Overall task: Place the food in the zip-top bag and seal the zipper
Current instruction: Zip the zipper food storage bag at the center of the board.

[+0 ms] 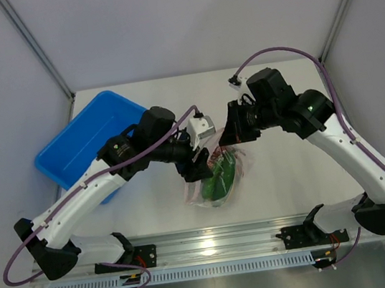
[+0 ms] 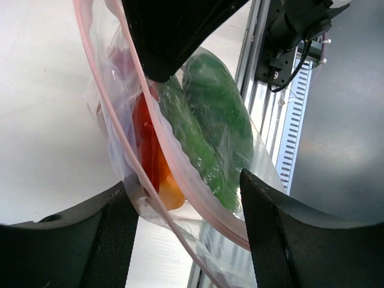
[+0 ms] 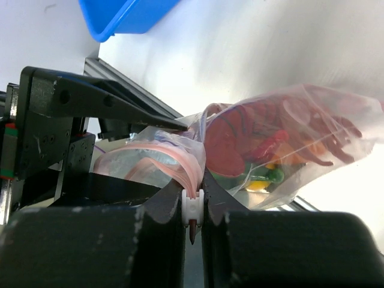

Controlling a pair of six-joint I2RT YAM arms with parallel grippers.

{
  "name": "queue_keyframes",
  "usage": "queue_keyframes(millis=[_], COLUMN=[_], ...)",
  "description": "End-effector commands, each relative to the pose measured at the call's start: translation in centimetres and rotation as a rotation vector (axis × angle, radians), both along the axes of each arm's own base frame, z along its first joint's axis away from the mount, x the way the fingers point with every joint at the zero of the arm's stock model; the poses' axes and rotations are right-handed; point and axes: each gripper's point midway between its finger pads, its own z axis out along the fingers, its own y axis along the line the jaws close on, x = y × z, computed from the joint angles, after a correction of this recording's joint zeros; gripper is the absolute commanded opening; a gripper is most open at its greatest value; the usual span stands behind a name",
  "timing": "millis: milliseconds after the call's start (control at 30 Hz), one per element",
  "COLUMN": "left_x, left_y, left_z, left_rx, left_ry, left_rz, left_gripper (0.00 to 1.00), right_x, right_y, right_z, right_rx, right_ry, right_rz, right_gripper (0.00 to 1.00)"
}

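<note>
The right tool (image 3: pixel 192 201) is clamped on the zipper (image 3: pixel 195 174). The pink strip runs lengthwise from it to the nearby left tool (image 2: pixel 186 192), spread open astride the zip-top bag (image 1: pixel 216 180). The food (image 2: pixel 216 126) is inside, over the desk (image 1: pixel 291 173).

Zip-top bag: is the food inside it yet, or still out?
Inside: green vegetables, red chillies and an orange piece show through the clear zip-top bag. None visible outside it.

A blue plastic bin (image 1: pixel 88 134) sits at the white surface's (image 1: pixel 291 173) left edge, angled toward the far-left corner; 1 metal rail (image 1: pixel 214 241) lines the near edge.
</note>
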Motion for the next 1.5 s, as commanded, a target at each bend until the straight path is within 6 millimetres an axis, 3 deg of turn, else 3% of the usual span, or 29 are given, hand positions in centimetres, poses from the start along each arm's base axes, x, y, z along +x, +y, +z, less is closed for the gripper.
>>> queue_keyframes(millis=[0,233,400,467,633,900,1067,1200,1267,1300,1467], left_x=[-1.3,-2.1,-1.4,-1.5,-2.0,-2.8,-3.1,-2.8,-2.7,-2.7,-3.1], left_y=[0.3,0.0,-1.0,-1.6,-2.9,-3.5,-3.6,-3.5,-3.3,-3.2,-3.0], left_z=[0.8,0.9,2.0,2.6,0.8,-0.1,0.3,0.5,0.7,0.4,0.4], left_rx=[-0.02,-0.027,-0.05,-0.055,-0.042,-0.067,-0.09,-0.107,-0.123,-0.124,-0.162], left_ry=[0.049,0.108,0.1,0.115,0.178,0.231,0.243,0.254,0.269,0.283,0.312], left_rz=[0.009,-0.007,-0.011,-0.038,-0.123,-0.211,-0.238,-0.258,-0.272,-0.277,-0.341], left_gripper=[0.67,0.64,0.65,0.59,0.39,0.28,0.14,0.01,0.01,0.01,0.0], right_x=[1.2,1.6,0.9,0.5,-0.8,-2.4,-3.2,-3.1,-3.0,-3.0,-3.7], right_y=[0.2,0.5,1.1,1.4,1.7,1.2,0.8,0.3,-0.1,-0.3,-1.5], right_z=[3.1,3.4,3.2,3.1,2.3,2.5,3.0,2.3,1.9,1.7,0.3], right_rx=[0.05,0.048,0.063,0.071,0.123,0.172,0.185,0.166,0.158,0.161,0.191], right_ry=[-0.088,-0.102,-0.12,-0.134,-0.158,-0.16,-0.175,-0.166,-0.17,-0.17,-0.172], right_rz=[-0.049,-0.062,0.013,0.056,0.157,0.222,0.249,0.264,0.274,0.278,0.355], right_gripper=[0.0,0.0,0.0,0.0,0.0,0.0,0.0,0.26,0.35,0.47,0.72])
